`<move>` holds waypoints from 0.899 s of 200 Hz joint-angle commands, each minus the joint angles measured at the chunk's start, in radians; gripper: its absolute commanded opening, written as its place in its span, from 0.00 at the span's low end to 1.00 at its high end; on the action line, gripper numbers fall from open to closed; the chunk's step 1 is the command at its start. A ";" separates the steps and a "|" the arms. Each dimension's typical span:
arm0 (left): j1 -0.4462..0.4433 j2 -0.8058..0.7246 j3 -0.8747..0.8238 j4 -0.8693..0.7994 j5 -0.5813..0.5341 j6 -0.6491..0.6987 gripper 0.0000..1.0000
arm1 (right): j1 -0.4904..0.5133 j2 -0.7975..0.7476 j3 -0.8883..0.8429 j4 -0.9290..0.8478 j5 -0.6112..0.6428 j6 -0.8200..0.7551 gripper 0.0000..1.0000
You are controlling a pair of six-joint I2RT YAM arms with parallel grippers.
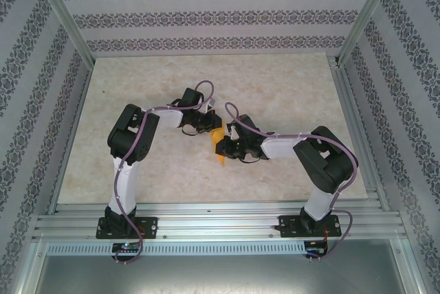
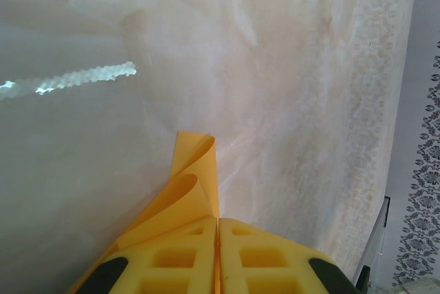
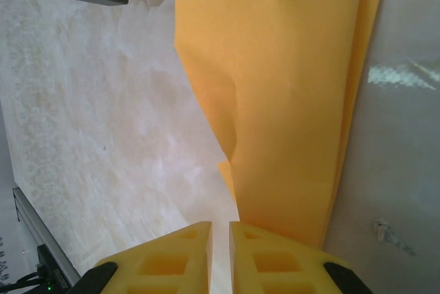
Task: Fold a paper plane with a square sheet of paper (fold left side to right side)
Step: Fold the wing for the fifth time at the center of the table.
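The thin orange-yellow sheet of paper [image 1: 220,155], partly folded, hangs between the two grippers near the middle of the pale marbled table surface [image 1: 289,81], and the dark gripper bodies cover much of it from above. The left gripper [image 2: 218,221] has its yellow jaws pressed together on the sheet's edge; a curled flap rises beyond them. The right gripper [image 3: 220,229] holds its jaws a narrow slit apart, bare surface showing through. The paper runs down behind one finger, and contact there cannot be told. Purple cables [image 1: 127,184] trail along both arms. Aluminium rails [image 1: 206,215] line the near edge, and patterned walls [image 1: 206,12] enclose the rest.
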State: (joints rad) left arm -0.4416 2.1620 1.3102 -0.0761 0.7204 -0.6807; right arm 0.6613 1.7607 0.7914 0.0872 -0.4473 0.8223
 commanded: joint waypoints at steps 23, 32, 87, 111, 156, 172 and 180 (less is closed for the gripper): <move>-0.008 0.061 -0.005 -0.056 -0.075 0.038 0.11 | 0.014 0.036 -0.002 0.015 0.005 0.014 0.15; -0.006 0.061 -0.004 -0.057 -0.074 0.037 0.12 | 0.014 0.037 -0.001 0.006 0.009 0.008 0.15; -0.005 0.056 0.017 -0.063 -0.057 0.041 0.11 | 0.023 0.068 0.006 -0.021 0.009 -0.002 0.15; 0.010 0.014 0.042 -0.085 -0.038 0.057 0.14 | 0.025 0.082 0.021 -0.102 0.046 -0.015 0.15; 0.063 -0.148 0.111 -0.252 -0.081 0.162 0.22 | 0.026 0.094 0.026 -0.164 0.084 -0.028 0.15; 0.070 -0.203 0.098 -0.287 -0.109 0.192 0.26 | 0.025 0.094 0.025 -0.167 0.088 -0.031 0.15; 0.068 -0.227 0.078 -0.287 -0.114 0.196 0.26 | 0.025 0.092 0.026 -0.169 0.091 -0.032 0.15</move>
State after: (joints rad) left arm -0.3874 2.0464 1.3796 -0.2844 0.6548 -0.5663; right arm 0.6727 1.8065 0.8326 0.0265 -0.4210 0.8139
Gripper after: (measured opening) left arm 0.254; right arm 0.147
